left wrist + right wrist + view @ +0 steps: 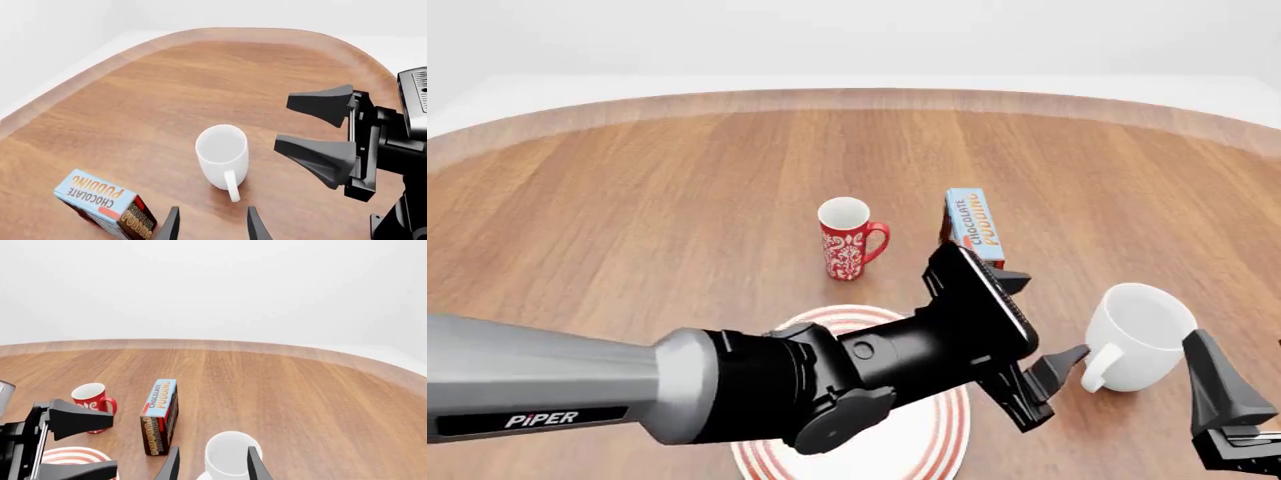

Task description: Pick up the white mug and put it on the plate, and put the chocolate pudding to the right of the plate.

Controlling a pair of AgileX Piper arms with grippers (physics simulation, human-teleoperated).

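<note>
White and glossy, the mug [1138, 336] stood upright on the wood table [667, 210], right of the plate [941, 430], its handle turned toward the plate. Neither arm held it. The left gripper [1054, 385] reached across over the plate with jaws spread wide, the nearer finger just beside the handle, apparently lining up a grasp. The right gripper [212, 465] hung in front of the mug, fingers also apart, the rim showing between them in its own wrist view. The pudding [977, 226] lay farther back, beyond the plate and near the red mug [849, 238], untouched; it would need to come forward to the plate's right. Most of the plate was hidden under the left arm [587, 395], and the right gripper was cut off at the front view's edge, so its clearance from the mug was hard to judge.
</note>
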